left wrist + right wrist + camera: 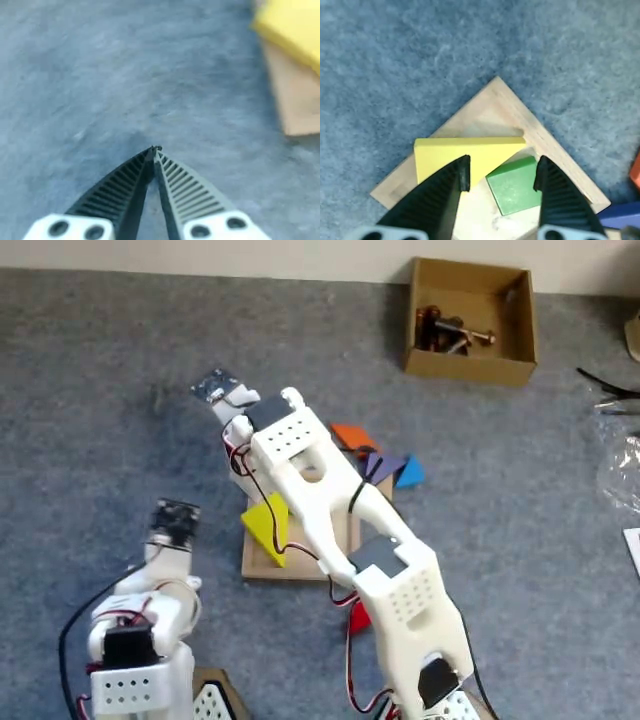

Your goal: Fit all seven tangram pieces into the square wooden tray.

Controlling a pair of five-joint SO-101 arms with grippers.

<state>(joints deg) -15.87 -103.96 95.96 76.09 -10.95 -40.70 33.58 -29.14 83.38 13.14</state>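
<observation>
**Right gripper spread over tray; yellow not seated**

Right gripper [501, 172]: jaws spread and empty. It hangs over the tray [487, 107], above the yellow triangle [465, 150] and the green square [512, 186]. Left gripper [155, 150]: jaws pressed together and empty, over bare carpet [100, 75] just off the tray's left edge.

Pieces:
- Green lies flat on the tray floor.
- Yellow sits at the tray's left side, just beside green, with one corner out past the rim. From above it looks tilted, so I judge it propped on the rim, not down in the recess.
- Orange [352, 436], purple [384, 466] and blue [409, 473] cluster on the carpet off the tray's far right corner.
- Red [358, 618] lies at the tray's near edge, partly under the right arm.

Risks:
- Closing on yellow as it lies may catch only a sloped edge. The piece could squirt out or tip off the rim onto the carpet.
- Pressing yellow down may shove it into green and jam both.
- The tray rests loose on the carpet, so a sideways push could slide it into the cluster.
- The right arm spans the tray. If the left arm comes in, the two may collide.

Surface and room: grey short-pile carpet. A cardboard box [470, 325] holding small parts stands near the far right corner. A plastic bag [622, 475] and cables [605, 390] lie at the right edge.
</observation>
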